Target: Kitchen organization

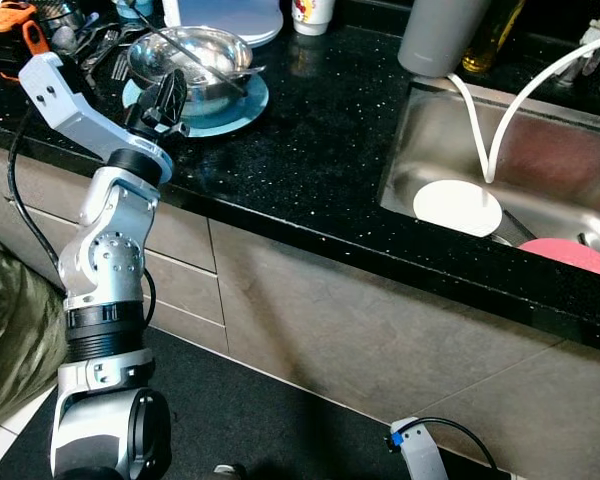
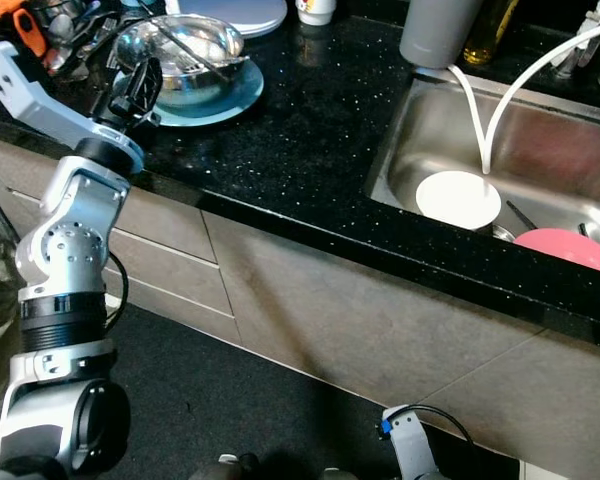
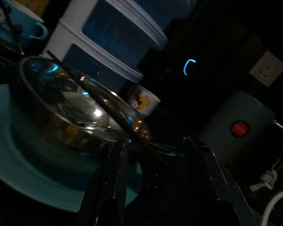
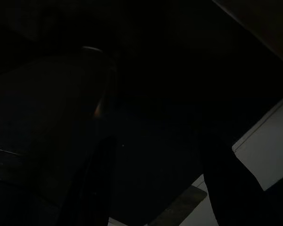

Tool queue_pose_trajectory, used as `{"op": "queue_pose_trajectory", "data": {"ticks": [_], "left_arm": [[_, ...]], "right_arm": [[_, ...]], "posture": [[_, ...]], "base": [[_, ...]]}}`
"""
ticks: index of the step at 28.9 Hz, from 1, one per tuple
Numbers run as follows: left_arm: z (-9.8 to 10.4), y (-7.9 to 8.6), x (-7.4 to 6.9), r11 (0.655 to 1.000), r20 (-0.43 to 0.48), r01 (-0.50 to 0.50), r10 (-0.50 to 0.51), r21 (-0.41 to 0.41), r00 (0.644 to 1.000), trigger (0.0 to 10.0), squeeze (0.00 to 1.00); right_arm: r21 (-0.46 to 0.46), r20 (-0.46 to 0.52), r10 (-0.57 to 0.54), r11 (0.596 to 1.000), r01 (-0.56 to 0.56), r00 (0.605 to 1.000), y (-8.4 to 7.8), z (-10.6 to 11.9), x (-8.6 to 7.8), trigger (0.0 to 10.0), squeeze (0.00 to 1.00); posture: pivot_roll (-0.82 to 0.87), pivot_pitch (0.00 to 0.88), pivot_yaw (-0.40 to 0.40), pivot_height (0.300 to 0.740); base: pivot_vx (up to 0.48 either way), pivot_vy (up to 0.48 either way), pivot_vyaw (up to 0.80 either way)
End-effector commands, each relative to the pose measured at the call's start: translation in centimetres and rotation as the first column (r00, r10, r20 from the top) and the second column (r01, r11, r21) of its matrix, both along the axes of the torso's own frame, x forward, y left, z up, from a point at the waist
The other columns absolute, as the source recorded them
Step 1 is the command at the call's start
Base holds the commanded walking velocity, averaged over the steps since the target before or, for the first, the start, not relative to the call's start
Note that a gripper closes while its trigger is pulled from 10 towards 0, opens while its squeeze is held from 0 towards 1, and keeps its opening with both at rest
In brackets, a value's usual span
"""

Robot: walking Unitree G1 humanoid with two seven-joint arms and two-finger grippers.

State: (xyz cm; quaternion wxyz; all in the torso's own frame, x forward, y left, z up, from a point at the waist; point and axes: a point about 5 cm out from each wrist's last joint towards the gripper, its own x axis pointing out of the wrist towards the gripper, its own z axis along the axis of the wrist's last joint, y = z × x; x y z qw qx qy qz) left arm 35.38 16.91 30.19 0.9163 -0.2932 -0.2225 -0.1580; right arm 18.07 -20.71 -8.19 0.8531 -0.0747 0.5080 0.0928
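Your head cameras looked down on the sink point(image 1: 540, 170); both shared it. Your left wrist camera sat close to the bowl point(image 3: 61, 103).

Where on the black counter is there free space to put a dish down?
The widest bare patch of counter lies between the blue plate that carries the steel bowl and the sink. The back left corner is crowded with utensils, and the left hand is at the bowl there. The sink already holds a white plate and a pink one.

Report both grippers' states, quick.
Left gripper: open, empty, at the shiny steel bowl on the teal plate.
Right gripper: open, empty, hanging idle.
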Motion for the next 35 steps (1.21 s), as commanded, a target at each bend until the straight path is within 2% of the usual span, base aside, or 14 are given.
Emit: {"op": "queue_pose_trajectory", "data": {"ticks": [1,8,10,13,14,17,26,35], "left_arm": [[0.0,0.0,-0.4,1.0,0.019,-0.012,0.012,0.002,1.0,10.0,0.0],[0.0,-0.3,-0.5,1.0,0.023,-0.007,0.007,0.012,1.0,10.0,0.0],[0.0,-0.3,-0.5,1.0,0.024,-0.007,0.006,0.012,1.0,10.0,0.0],[0.0,-0.3,-0.5,1.0,0.024,-0.006,0.006,0.014,1.0,10.0,0.0],[0.0,-0.3,-0.5,1.0,0.024,-0.006,0.006,0.014,1.0,10.0,0.0],[0.0,-0.4,-0.5,1.0,0.024,-0.003,0.003,0.013,1.0,10.0,0.0],[-0.1,-0.5,-0.5,1.0,0.02,0.004,-0.004,0.007,1.0,10.0,0.0],[-0.6,-1.4,-0.3,0.998,-0.03,0.058,-0.059,-0.025,0.998,10.0,0.0]], "right_arm": [[-0.001,-0.031,-0.022,1.0,0.022,0.999,-0.2,-0.4,-0.9,10.0,0.0],[-0.006,-0.021,-0.039,0.999,0.039,0.999,-0.2,-0.4,-0.9,10.0,0.0],[-0.005,0.004,-0.077,0.997,0.077,0.997,-0.3,-0.4,-0.8,10.0,0.0],[0.013,0.071,-0.208,0.978,0.207,0.976,-0.4,-0.3,-0.8,10.0,0.0],[0.013,0.071,-0.208,0.978,0.207,0.976,-0.4,-0.3,-0.8,10.0,0.0],[0.023,0.12,-0.318,0.948,0.317,0.941,-0.6,-0.2,-0.8,10.0,0.0],[-0.021,0.128,-0.305,0.95,0.31,0.944,-0.9,-0.2,-0.8,10.0,0.0],[-0.092,0.082,-0.257,0.96,0.264,0.963,-1.0,-0.4,-1.0,10.0,0.0]], "posture": [[0.06,0.16,-0.031,0.74],[0.06,0.158,-0.031,0.74],[0.06,0.158,-0.031,0.74],[0.06,0.16,-0.029,0.74],[0.06,0.16,-0.029,0.74],[0.06,0.16,-0.028,0.74],[0.06,0.16,-0.028,0.74],[0.06,0.157,-0.032,0.74]], "base": [[0.33,0.0,0.0],[0.355,0.0,0.0],[0.379,0.0,0.0],[0.381,0.0,0.0],[0.382,0.0,0.0],[0.387,0.0,0.0],[0.388,0.0,0.0],[0.0,0.0,0.0]]}}
